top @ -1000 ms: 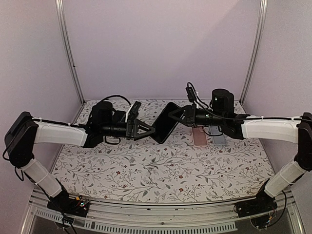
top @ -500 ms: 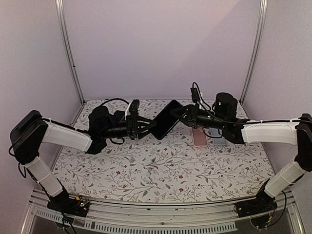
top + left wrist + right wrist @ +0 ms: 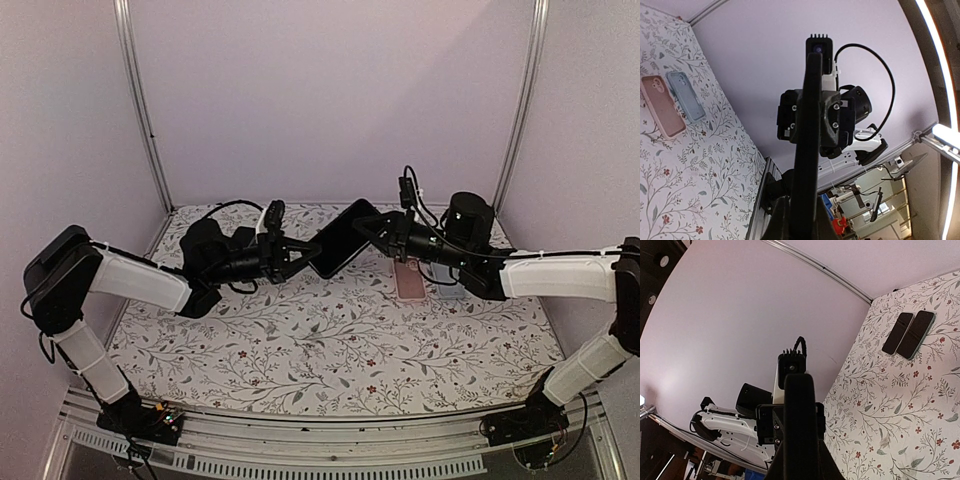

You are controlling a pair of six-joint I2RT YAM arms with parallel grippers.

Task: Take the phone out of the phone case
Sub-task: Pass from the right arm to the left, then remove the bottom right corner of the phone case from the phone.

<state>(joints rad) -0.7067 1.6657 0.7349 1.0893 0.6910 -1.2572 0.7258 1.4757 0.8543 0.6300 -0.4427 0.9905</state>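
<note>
A black phone in its black phone case (image 3: 340,238) hangs tilted in the air above the back of the table, held at both ends. My left gripper (image 3: 311,258) is shut on its lower left end. My right gripper (image 3: 375,226) is shut on its upper right end. In the left wrist view the phone (image 3: 807,150) shows edge-on, rising from my left gripper (image 3: 802,222) to the right gripper's body (image 3: 840,117). In the right wrist view the same phone (image 3: 799,415) stands edge-on out of my right gripper (image 3: 799,467). I cannot tell phone from case along the edge.
A pink case (image 3: 408,281) and a grey-blue case (image 3: 449,286) lie on the floral table (image 3: 330,350) under the right arm. Two dark phones (image 3: 908,333) lie side by side at the back left. Metal frame posts stand at the back corners.
My left gripper moved right to the phone's lower end and shut on it. The right arm carried the phone slightly up and right.
</note>
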